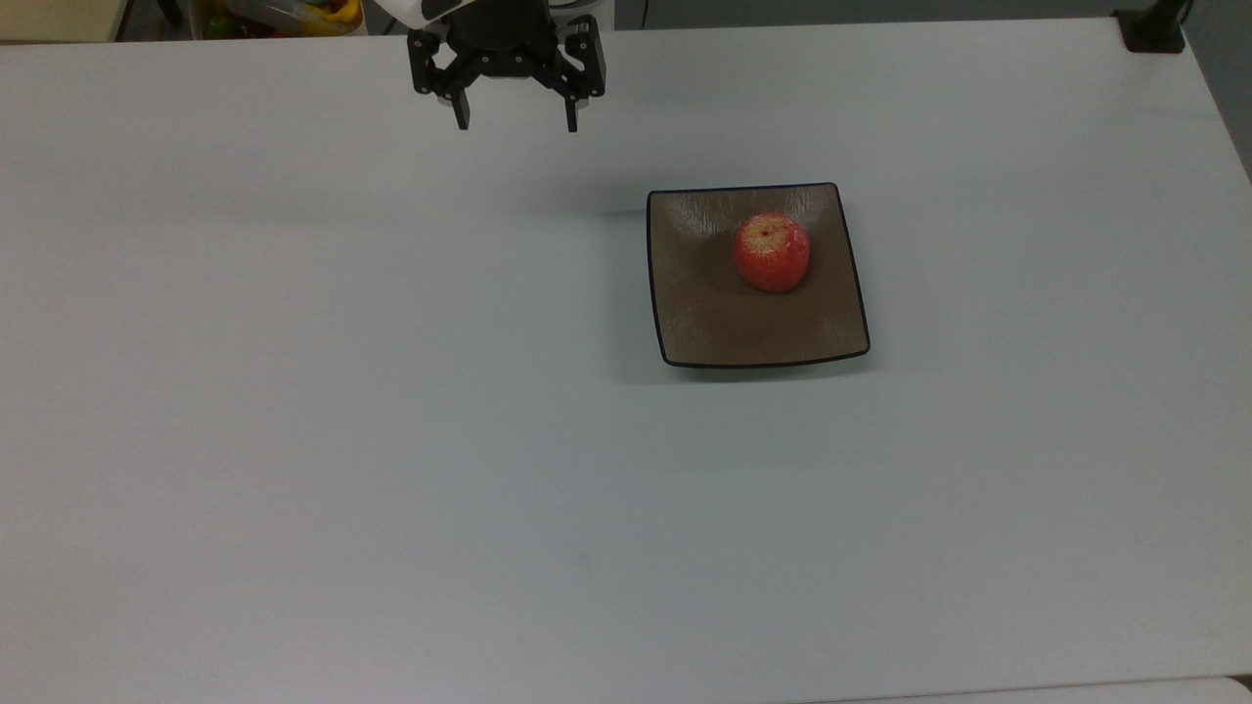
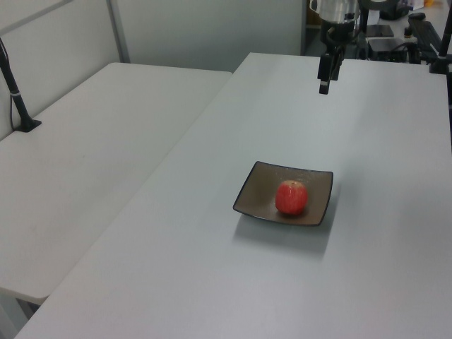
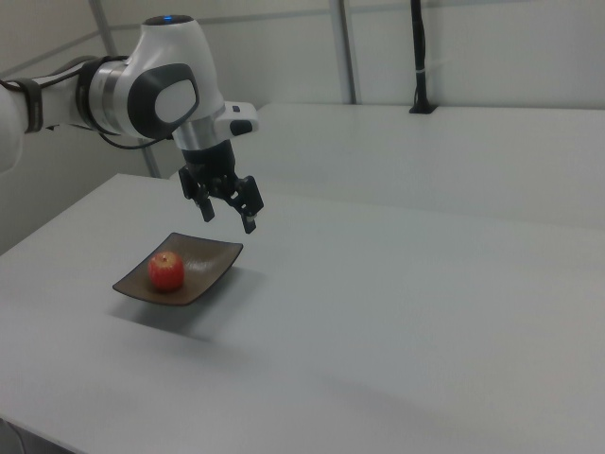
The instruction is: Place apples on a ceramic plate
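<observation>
White table [image 1: 293, 391]; apple [image 1: 772, 252] stem-up on plate [image 1: 704, 323]; claw [image 1: 515, 125] spread, empty.

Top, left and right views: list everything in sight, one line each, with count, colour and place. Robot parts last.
Apple: one, red with a yellowish top, on the plate, toward its far right part in the top view.
Plate: one, square, brown with black rim, on the table, right of centre in the top view.
Table: one, white, under everything.
Second table: one, white, at the left view's left.
Black post: one, on the far table in the right view.
Gripper: one, black, open, empty, raised above the table's far edge.
</observation>
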`<move>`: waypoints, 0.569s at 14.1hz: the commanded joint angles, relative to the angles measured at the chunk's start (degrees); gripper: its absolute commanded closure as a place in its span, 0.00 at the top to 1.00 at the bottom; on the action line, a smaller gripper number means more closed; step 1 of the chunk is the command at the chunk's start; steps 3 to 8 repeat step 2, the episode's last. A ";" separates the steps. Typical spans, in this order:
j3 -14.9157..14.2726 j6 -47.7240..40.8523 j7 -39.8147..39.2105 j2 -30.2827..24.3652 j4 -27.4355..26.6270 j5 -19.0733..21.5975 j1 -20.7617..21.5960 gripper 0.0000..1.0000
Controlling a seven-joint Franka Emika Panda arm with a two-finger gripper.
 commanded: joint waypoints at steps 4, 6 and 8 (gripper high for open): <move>-0.90 -1.42 -2.26 0.11 0.24 -1.77 0.97 1.00; -0.90 -1.42 -2.26 0.11 0.24 -1.77 0.97 1.00; -0.90 -1.42 -2.26 0.11 0.24 -1.77 0.97 1.00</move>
